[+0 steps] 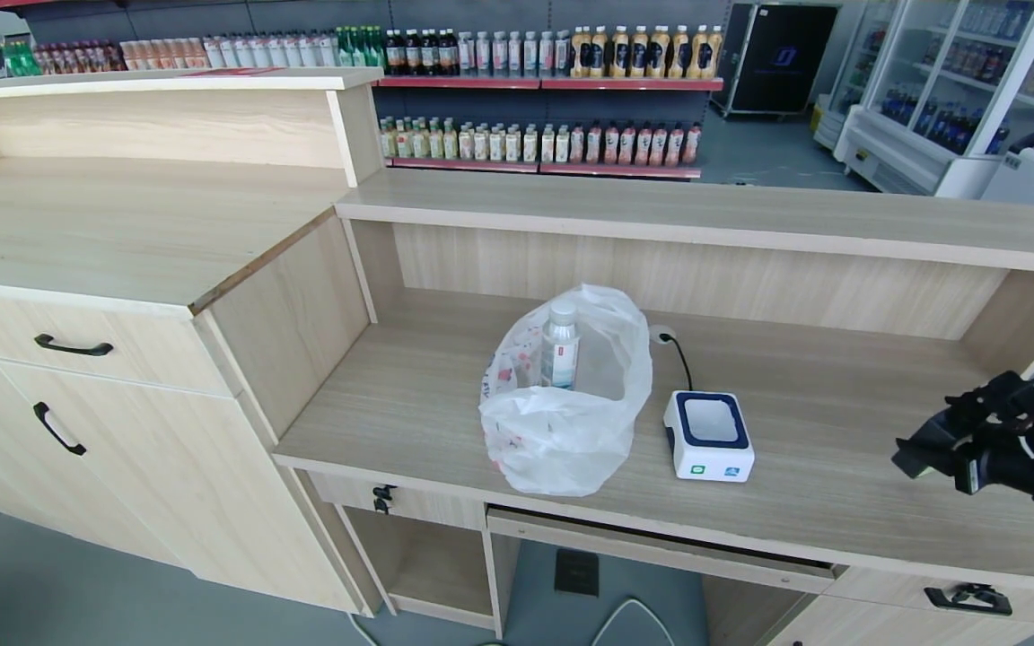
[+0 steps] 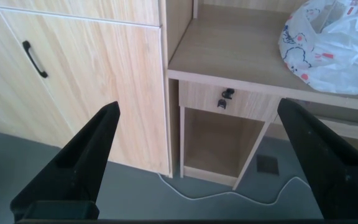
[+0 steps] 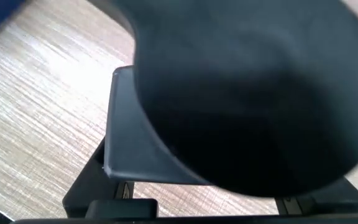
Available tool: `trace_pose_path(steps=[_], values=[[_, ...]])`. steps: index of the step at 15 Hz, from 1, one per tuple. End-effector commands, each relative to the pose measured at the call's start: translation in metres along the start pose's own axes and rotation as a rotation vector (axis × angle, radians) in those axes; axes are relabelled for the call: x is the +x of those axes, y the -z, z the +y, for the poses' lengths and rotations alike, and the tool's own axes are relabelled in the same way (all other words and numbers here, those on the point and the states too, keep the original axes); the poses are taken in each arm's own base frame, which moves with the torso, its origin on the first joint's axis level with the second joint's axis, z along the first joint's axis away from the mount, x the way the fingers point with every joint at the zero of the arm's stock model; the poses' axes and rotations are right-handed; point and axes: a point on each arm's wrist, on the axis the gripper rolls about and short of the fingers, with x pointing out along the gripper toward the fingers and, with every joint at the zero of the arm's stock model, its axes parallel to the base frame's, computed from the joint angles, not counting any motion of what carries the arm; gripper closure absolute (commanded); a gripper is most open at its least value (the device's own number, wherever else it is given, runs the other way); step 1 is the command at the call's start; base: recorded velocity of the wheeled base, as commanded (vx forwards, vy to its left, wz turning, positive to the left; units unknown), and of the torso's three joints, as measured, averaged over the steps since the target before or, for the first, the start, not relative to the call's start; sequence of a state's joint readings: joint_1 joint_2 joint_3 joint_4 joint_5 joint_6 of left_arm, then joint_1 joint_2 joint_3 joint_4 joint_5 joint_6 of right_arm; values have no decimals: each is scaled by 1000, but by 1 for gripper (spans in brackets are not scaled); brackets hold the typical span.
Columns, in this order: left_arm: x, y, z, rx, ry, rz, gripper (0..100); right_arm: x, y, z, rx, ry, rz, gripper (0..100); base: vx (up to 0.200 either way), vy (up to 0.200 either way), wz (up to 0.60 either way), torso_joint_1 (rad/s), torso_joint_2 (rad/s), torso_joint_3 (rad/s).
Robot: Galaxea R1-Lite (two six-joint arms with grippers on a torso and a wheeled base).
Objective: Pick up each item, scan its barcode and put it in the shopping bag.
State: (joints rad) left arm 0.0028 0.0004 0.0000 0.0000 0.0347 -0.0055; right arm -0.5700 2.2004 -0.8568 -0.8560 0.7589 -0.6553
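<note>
Bottle (image 1: pixel 560 345) stands upright inside the bag (image 1: pixel 571 404), cap up, bag mouth open at the top. Bag sits mid-counter (image 1: pixel 840 431). Scanner (image 1: pixel 708 433) is just beside it on my right, glass face up, cable running back twd the rear panel.

My L gripper (image 2: pixel 197 109) is held above counter level, off the counter's front, by the cupboard (image 2: pixel 73 81). Its fingers (image 2: pixel 82 162) are spread wide w/ nothing btwn them. From up there the bag shows up on the counter, above the drawer (image 2: pixel 229 99).

My R gripper (image 1: pixel 912 456) hovers over the counter's right end, well apart from scanner and bag. Open or closed, I can't tell: a dark shape close to that wrist cam covers most of its view, w/ wood grain beneath. I can't make out whether anything is held in it.

Step, as I judge it: the one item I can make out is already bagged. Whether this is the tail of that put-in-bag step or the pick step for a new item depends on R gripper, so I can't tell.

Next move, if there is another item, in R gripper or still to be picked: bring it to the scanner w/ the R arm, which is nearer. Then turn the barcode twd the glass and hold it just over the scanner. After that, lift over the bag rim and lower the item beside the bottle w/o tipping it. Bag film looks thin and floppy, so the rim may fold in. L gripper could hold it open, but must come over to the bag first.
</note>
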Motion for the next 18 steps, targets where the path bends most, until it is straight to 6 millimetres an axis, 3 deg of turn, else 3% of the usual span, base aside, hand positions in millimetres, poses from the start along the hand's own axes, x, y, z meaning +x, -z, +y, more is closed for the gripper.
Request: trace_pose_path(steps=[1, 3, 4, 5, 6, 8, 13, 16, 18], values=[[0, 0, 0, -1, -1, 0, 0, -55, -102, 5, -227, 61, -208, 100, 0, 0, 0, 0, 0, 0], [0, 0, 0, -1, -1, 0, 0, -106, -174, 32, -462, 122, -404, 100, 0, 0, 0, 0, 0, 0], [0, 0, 0, -1, -1, 0, 0, -118, -183, 42, -497, 135, -438, 100, 0, 0, 0, 0, 0, 0], [0, 0, 0, -1, -1, 0, 0, -142, -203, 67, -586, 156, -531, 100, 0, 0, 0, 0, 0, 0], [0, 0, 0, -1, -1, 0, 0, -154, -214, 92, -697, 170, -650, 100, 0, 0, 0, 0, 0, 0], [0, 0, 0, -1, -1, 0, 0, -165, -215, 129, -851, 182, -827, 100, 0, 0, 0, 0, 0, 0], [0, 0, 0, -1, -1, 0, 0, -152, -249, 211, -1046, -37, -1247, 100, 0, 0, 0, 0, 0, 0], [0, 0, 0, -1, -1, 0, 0, -142, -267, 255, -990, -195, -1401, 100, 0, 0, 0, 0, 0, 0], [0, 0, 0, -1, 1, 0, 0, -137, -267, 277, -950, -272, -1420, 100, 0, 0, 0, 0, 0, 0]])
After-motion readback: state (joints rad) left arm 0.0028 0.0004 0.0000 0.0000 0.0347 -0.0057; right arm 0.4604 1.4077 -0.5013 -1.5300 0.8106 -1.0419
